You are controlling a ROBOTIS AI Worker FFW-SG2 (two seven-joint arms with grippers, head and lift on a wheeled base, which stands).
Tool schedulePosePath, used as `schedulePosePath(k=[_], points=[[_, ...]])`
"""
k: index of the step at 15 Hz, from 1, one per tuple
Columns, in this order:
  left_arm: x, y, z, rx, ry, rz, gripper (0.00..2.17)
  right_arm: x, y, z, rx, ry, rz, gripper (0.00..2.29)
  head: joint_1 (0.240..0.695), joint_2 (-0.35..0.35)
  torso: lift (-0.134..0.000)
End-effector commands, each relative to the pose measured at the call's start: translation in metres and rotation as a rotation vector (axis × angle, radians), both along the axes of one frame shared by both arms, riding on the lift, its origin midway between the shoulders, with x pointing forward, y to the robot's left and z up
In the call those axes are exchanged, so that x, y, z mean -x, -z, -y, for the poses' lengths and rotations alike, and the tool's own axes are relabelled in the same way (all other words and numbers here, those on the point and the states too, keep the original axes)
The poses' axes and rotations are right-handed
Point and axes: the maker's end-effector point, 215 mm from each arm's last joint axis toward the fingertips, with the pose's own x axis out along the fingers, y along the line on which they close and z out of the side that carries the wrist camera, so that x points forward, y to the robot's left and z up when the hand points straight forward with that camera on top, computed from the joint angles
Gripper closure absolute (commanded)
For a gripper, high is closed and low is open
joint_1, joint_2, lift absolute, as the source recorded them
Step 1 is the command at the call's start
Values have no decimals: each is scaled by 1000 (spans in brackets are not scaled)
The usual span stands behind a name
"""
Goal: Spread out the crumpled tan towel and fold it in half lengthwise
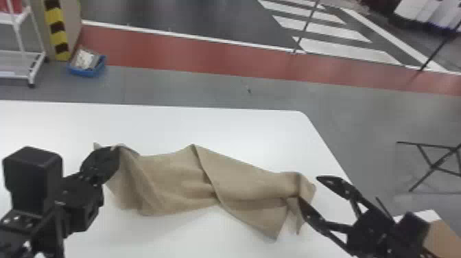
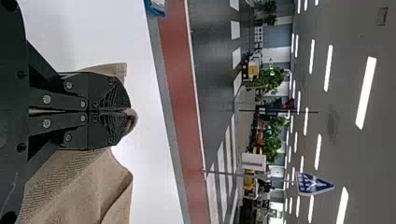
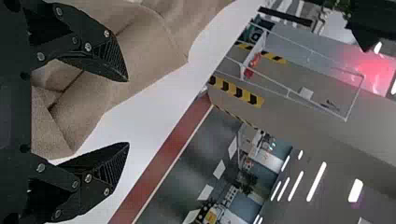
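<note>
The tan towel (image 1: 171,182) lies rumpled across the white table, its left end raised at my left gripper (image 1: 111,154) and a diagonal fold crossing its middle. In the left wrist view my left gripper (image 2: 128,112) is closed on the towel (image 2: 79,186), a bit of cloth poking past the fingertips. My right gripper (image 1: 308,188) stands open at the towel's right end, one finger by the bunched corner and the other beyond its edge. The right wrist view has my right gripper (image 3: 128,112) with fingers wide apart, the towel (image 3: 140,42) beside and behind one of them.
The white table (image 1: 154,127) extends behind the towel, with its right edge slanting close past my right gripper. On the floor beyond are a blue bin (image 1: 85,67), a white wheeled rack (image 1: 20,63) and a black folding stand (image 1: 435,164) at the right.
</note>
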Motion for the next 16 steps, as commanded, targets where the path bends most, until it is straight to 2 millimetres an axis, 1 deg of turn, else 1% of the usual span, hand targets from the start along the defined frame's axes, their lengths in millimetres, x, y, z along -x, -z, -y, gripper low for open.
schedulePosePath(k=[1, 2, 3, 4, 5, 9, 12, 15, 16], points=[[-1, 1, 2, -1, 2, -1, 2121, 3, 27, -4, 78, -37, -82, 475, 695, -350, -124], [-1, 2, 4, -2, 4, -1, 2121, 6, 42, 0, 45, -31, -161, 475, 695, -350, -124], [0, 2, 6, 0, 10, -4, 2121, 11, 63, 3, -33, -14, -274, 475, 695, -350, -124], [1, 3, 8, -3, 13, -3, 2121, 14, 76, -3, -67, -22, -329, 475, 695, -350, -124], [1, 2, 8, -6, 15, -2, 2121, 16, 84, -6, -84, -21, -353, 471, 695, -350, -124], [1, 5, 7, -14, 16, -7, 2121, 16, 94, -11, -145, -15, -411, 471, 695, -350, -124], [1, 9, 6, -19, 14, -13, 2121, 17, 117, -17, -159, 1, -494, 475, 695, -350, -124], [1, 14, 6, -23, 20, -20, 2121, 12, 124, -25, -160, -10, -509, 475, 695, -350, -124], [2, 15, 6, -24, 23, -23, 2121, 12, 126, -25, -180, 0, -527, 589, 695, -350, -124]])
